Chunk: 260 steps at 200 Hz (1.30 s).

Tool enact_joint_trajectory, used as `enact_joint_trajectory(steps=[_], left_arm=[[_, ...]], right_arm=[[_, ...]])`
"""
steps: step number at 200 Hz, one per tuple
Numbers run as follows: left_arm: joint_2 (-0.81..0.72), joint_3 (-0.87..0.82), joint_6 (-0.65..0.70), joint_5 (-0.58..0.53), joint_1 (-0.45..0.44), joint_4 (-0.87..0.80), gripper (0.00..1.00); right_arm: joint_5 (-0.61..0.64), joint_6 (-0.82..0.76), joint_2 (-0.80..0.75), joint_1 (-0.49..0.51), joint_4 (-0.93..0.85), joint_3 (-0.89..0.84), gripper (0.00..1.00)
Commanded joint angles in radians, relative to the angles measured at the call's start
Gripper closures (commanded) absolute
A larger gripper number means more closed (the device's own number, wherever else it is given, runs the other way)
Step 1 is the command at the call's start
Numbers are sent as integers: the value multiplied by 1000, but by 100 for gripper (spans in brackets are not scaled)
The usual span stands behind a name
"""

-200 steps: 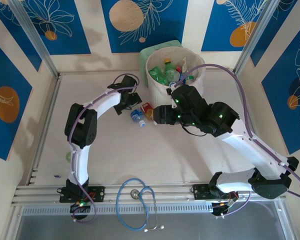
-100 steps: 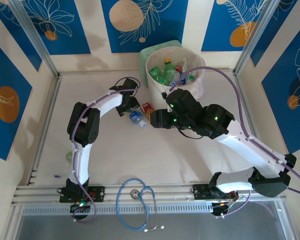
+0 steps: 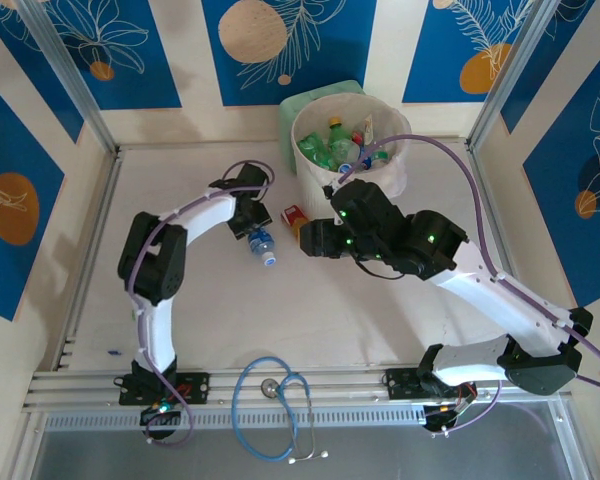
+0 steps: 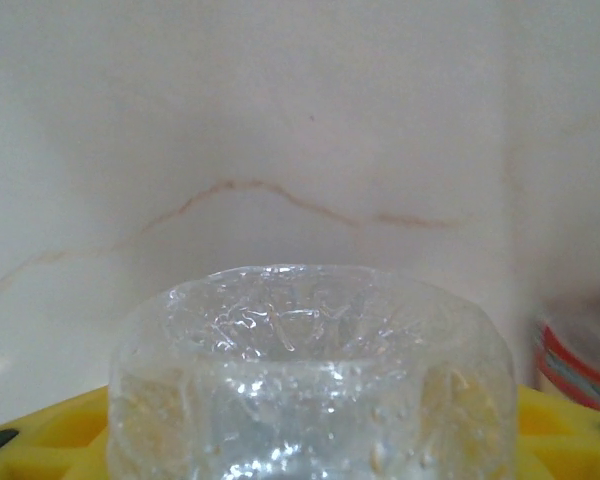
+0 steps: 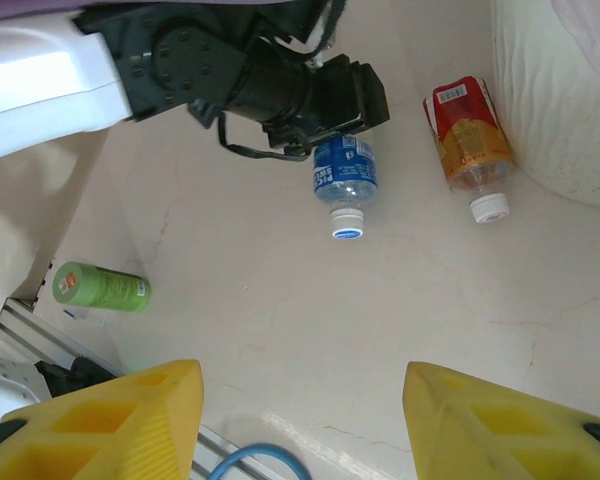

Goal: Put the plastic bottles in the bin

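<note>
My left gripper (image 3: 252,228) is shut on a clear plastic bottle (image 3: 263,245) with a blue label, just left of the table's middle. In the left wrist view its ribbed clear base (image 4: 305,370) sits between my yellow fingers (image 4: 40,440). From the right wrist the same bottle (image 5: 344,178) shows cap-down under the black left gripper (image 5: 310,95). A red-labelled bottle (image 3: 294,216) (image 5: 467,130) lies on the table beside the bin (image 3: 395,172). Several bottles lie inside the bin. My right gripper (image 3: 315,238) (image 5: 300,420) hovers open over bare table, holding nothing.
A green bottle (image 5: 102,286) lies near the left rail. A blue-tubed stethoscope (image 3: 275,405) lies at the near edge. A pale green box (image 3: 315,95) stands behind the bin. The bin's wall (image 5: 570,100) rises close on the right.
My left gripper has closed on the blue-labelled bottle and drawn it a little left and nearer. The right gripper has drifted slightly left.
</note>
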Motion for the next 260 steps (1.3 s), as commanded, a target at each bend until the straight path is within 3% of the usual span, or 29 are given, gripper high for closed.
enact_joint_trajectory(steps=[1,42,90,136,157,232,260], left_arm=[[-204,-64,-19,114,-4,85,48],[-469,-230,-150,290,-4,230,48],[-652,-334,-274,379,-6,367,47],[-694,-379,-396,452,-9,511,46],[-701,-380,-418,471,-9,547,46],[-724,-334,-378,479,-24,508,44],[-711,-336,-393,495,-37,543,44]], right_arm=[[-47,-7,1,11,39,-10,42],[-129,-18,56,17,93,-15,32],[-179,-2,105,6,120,-12,30],[-240,9,127,-7,161,-13,29],[-258,18,130,-12,176,-22,37],[-262,48,158,-48,152,6,42],[-265,48,171,-50,154,20,48]])
